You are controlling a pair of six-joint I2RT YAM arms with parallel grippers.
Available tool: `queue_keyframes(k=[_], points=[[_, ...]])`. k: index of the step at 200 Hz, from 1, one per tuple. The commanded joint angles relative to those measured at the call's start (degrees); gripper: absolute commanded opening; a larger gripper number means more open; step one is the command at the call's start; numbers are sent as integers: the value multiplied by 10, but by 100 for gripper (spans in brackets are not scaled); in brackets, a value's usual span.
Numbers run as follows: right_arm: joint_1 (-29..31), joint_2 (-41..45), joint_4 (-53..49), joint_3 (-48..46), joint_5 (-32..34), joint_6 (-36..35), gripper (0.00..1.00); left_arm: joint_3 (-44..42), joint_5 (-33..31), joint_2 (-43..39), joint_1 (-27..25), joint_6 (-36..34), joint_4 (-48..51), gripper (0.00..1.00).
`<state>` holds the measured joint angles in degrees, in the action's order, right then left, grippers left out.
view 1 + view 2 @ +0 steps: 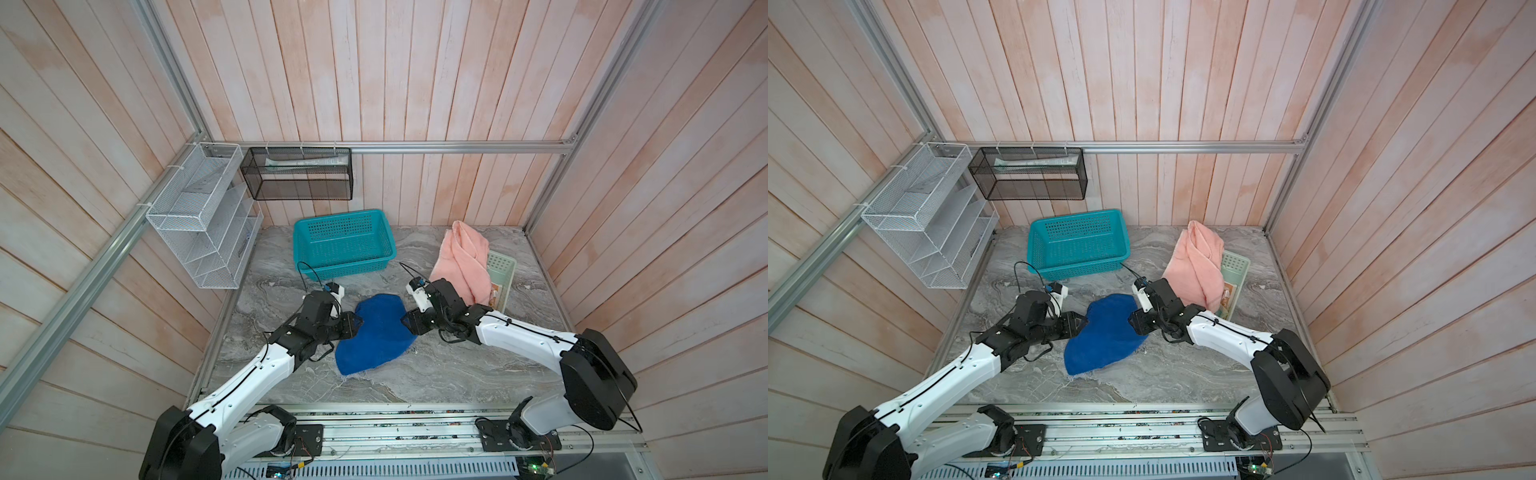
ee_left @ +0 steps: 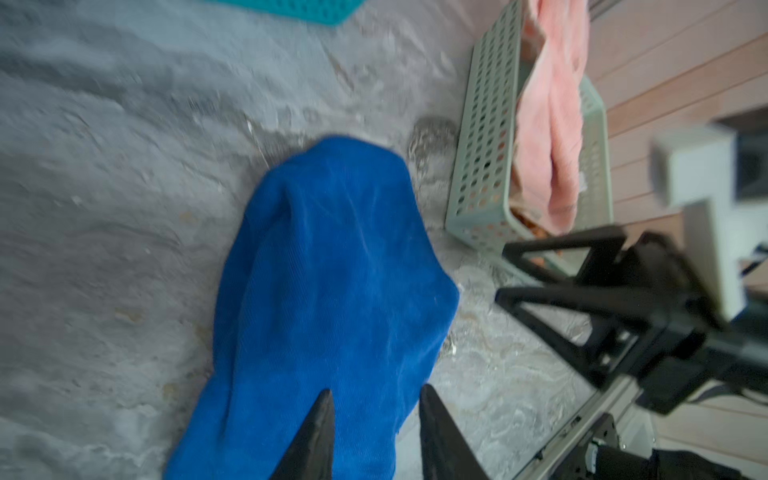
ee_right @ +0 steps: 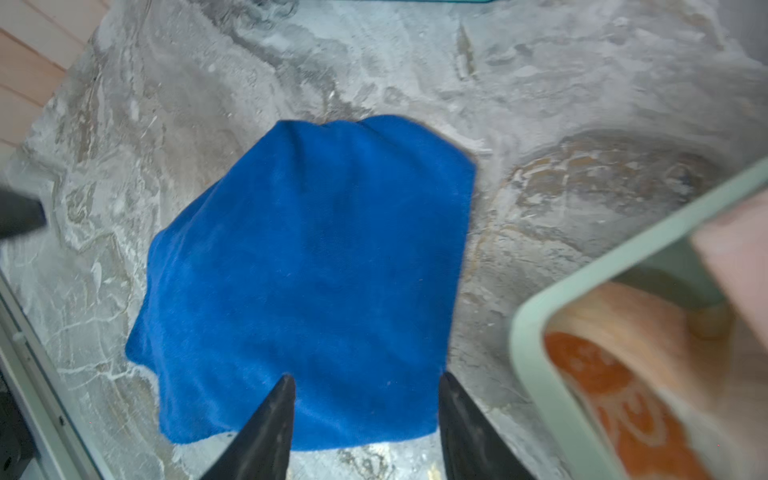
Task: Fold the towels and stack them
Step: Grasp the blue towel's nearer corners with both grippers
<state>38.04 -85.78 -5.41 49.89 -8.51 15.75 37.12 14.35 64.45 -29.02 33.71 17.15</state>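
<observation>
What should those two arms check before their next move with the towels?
1. Left end effector open above the blue towel: ok.
2. Right end effector open, holding nothing: ok.
3. Blue towel folded neatly: not ok, it is rumpled with an uneven outline.
4. Pink towel folded: not ok, it is draped loosely over the pale green tray.
5. Orange towel folded: cannot tell, it lies in the tray, mostly hidden.
6. Stack begun: not ok, the blue towel lies alone.
</observation>
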Motion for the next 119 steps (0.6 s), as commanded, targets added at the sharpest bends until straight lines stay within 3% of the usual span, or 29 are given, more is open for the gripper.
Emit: queue_keyframes(k=[1, 55, 76, 103, 119], points=[[-61, -9, 30, -27, 2, -7, 54, -9, -2, 34, -25, 23, -33, 37], [-176, -54, 28, -25, 1, -75, 48, 8, 8, 156, -60, 53, -121, 37], [-214, -83, 4, 26, -51, -91, 48, 48, 2, 211, -64, 51, -140, 37], [-219, -94, -32, 83, -66, -106, 47, 128, -3, 268, -64, 24, -139, 37], [-207, -79, -46, 88, -73, -114, 47, 170, -48, 269, -63, 2, -96, 39]])
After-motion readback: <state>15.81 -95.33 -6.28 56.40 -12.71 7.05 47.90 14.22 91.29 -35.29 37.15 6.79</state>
